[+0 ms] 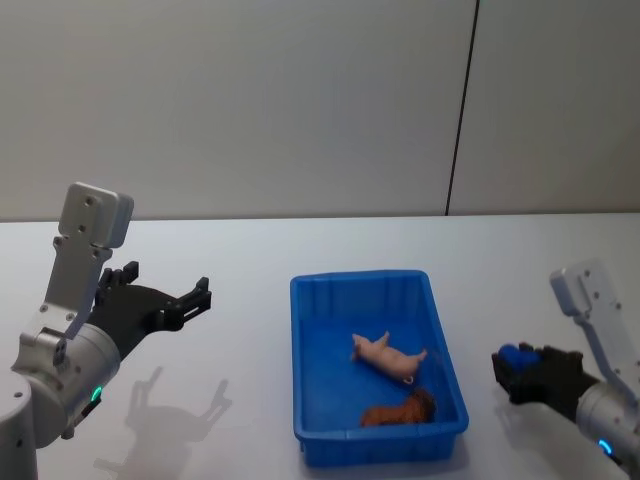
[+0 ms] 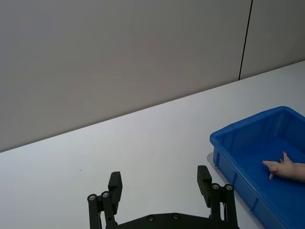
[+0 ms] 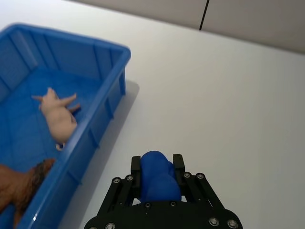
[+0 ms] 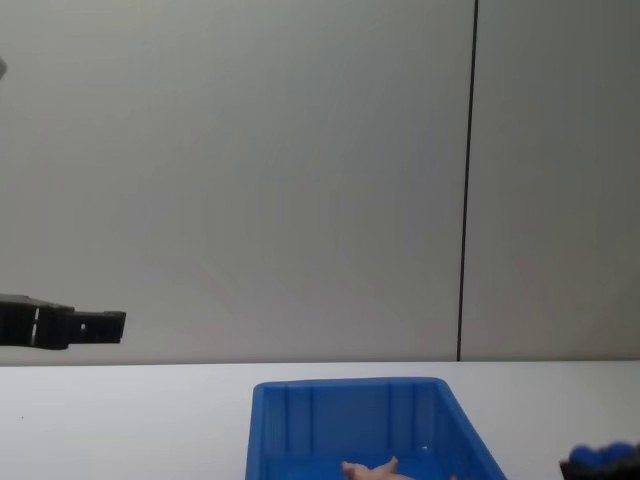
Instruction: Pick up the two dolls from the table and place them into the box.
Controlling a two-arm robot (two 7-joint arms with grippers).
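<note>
Tabletop (image 1: 250,300) stretches white and broad, with the blue box (image 1: 310,400) near its middle. Both dolls already lie inside the box: the peach-pink doll (image 1: 388,356) on the floor toward the centre, the reddish-brown doll (image 1: 400,410) against the near wall, close together. To the left, well apart from the box, the left gripper (image 1: 190,292) hovers above the tabletop with jaws spread and holding nothing. To the right, the right gripper (image 1: 518,368) pinches a small rounded blue object (image 3: 157,179). The dolls look light and somewhat soft; the pink one's thin limbs would slip, so its torso seems the better hold. The task looks done.
</note>
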